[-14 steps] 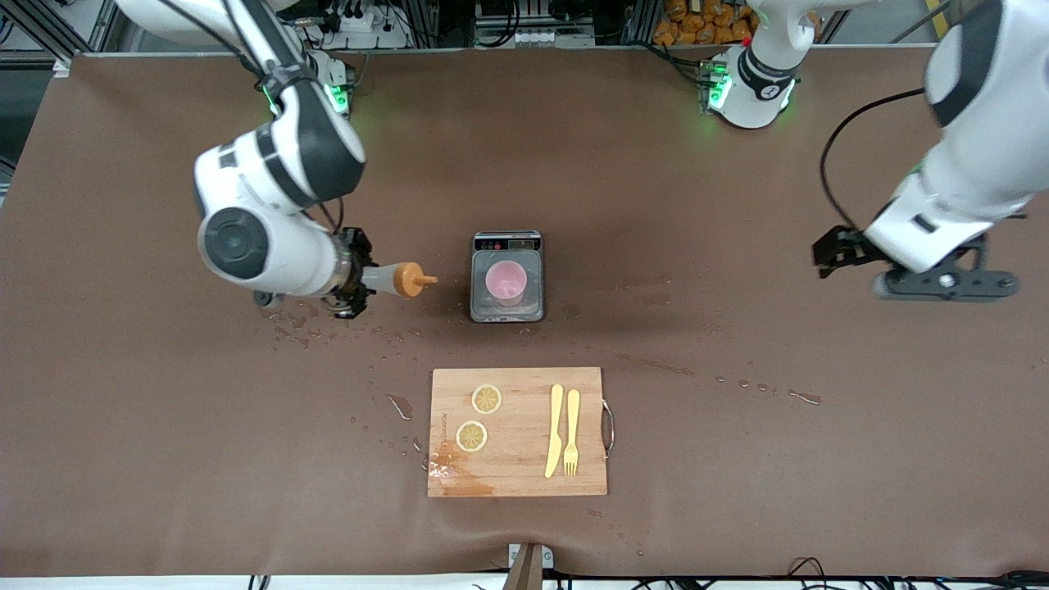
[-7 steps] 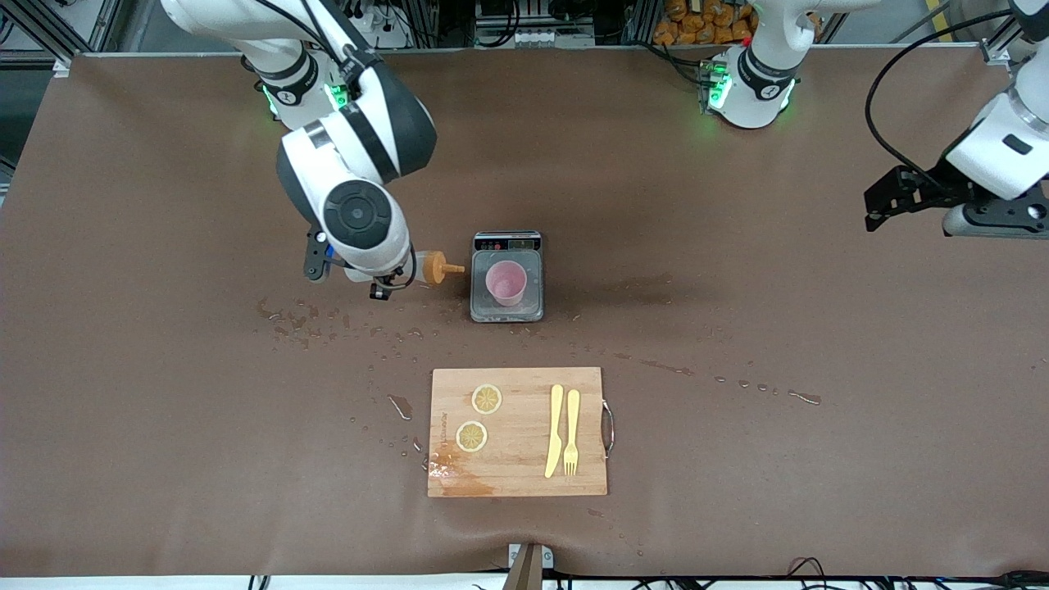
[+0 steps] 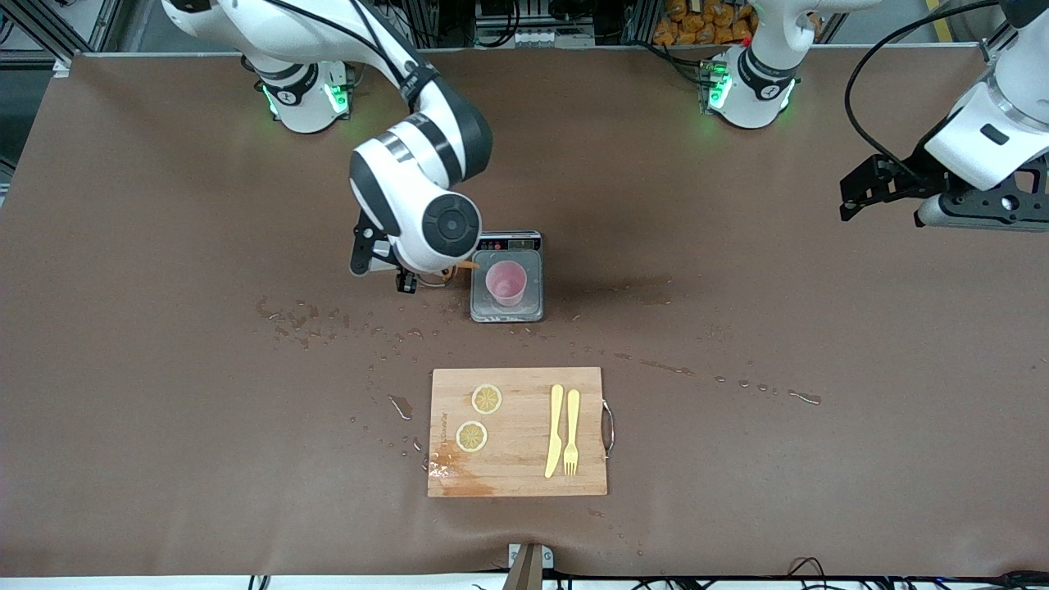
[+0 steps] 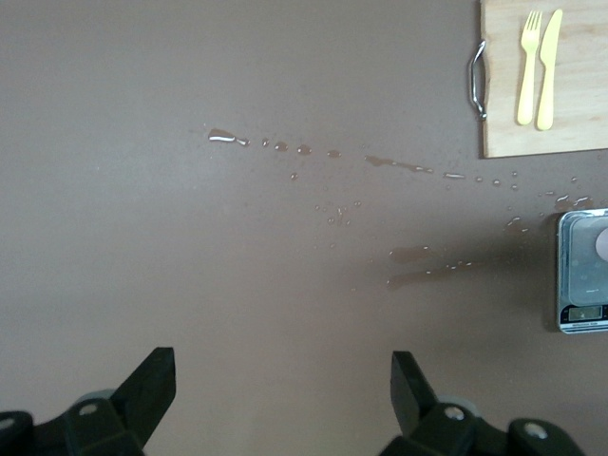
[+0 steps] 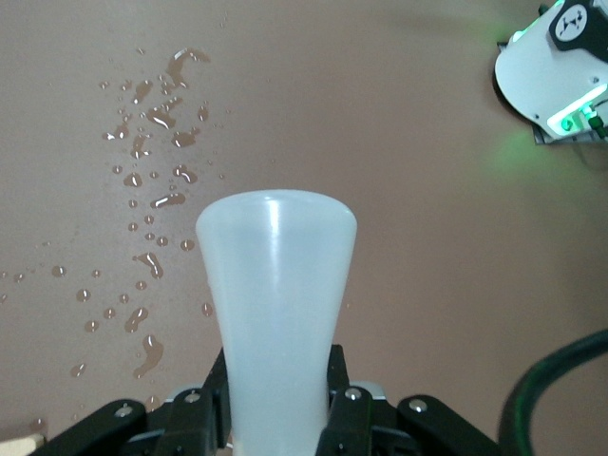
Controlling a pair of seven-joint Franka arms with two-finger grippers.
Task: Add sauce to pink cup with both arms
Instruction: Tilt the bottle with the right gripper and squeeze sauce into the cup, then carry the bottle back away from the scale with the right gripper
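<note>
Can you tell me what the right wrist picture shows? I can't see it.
The right gripper is shut on a whitish sauce bottle, seen from its base end. Below lies the brown table, dotted with spilled droplets.

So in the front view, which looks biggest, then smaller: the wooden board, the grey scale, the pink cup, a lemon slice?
1. Wooden board
2. Grey scale
3. Pink cup
4. Lemon slice; the cup stands higher, nearer the camera, so the gap between these two is unsure.

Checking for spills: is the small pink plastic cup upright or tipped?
Upright: the small pink plastic cup stands open-mouth-up on the grey scale.
</note>
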